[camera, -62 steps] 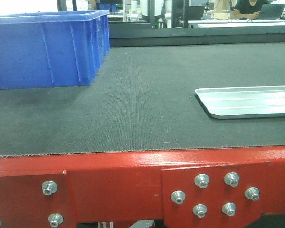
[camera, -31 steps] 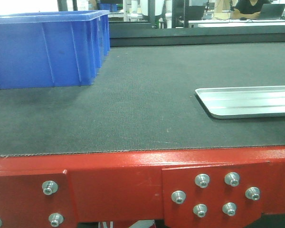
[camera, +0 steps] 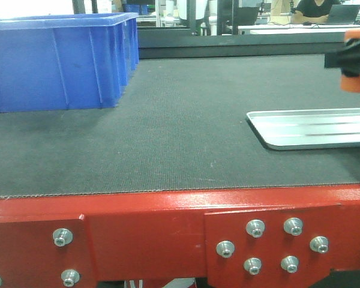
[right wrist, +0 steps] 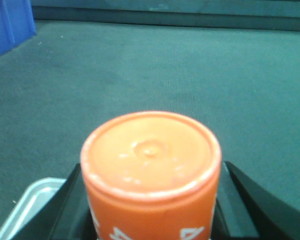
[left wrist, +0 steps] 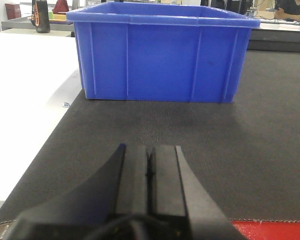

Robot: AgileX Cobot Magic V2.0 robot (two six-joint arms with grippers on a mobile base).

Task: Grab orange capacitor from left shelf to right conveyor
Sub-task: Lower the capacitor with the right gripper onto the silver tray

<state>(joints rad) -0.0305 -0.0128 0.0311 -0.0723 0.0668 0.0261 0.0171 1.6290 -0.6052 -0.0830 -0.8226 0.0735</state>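
Orange capacitor (right wrist: 151, 175) clamped in the right gripper (right wrist: 150, 210) above the right conveyor (camera: 168, 132).
White "4" characters show low on its side; left gripper (left wrist: 150, 167) is pressed closed, holding nothing.

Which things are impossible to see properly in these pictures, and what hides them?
- Orange capacitor: front view, cut off by the right edge; a black claw part crosses it.
- Its printed text: right wrist view, cut off by the bottom edge.
- Silver tray: front view, right end past the edge.
- Blue bin contents: both views, walls hide them.
- Left shelf: in no view.
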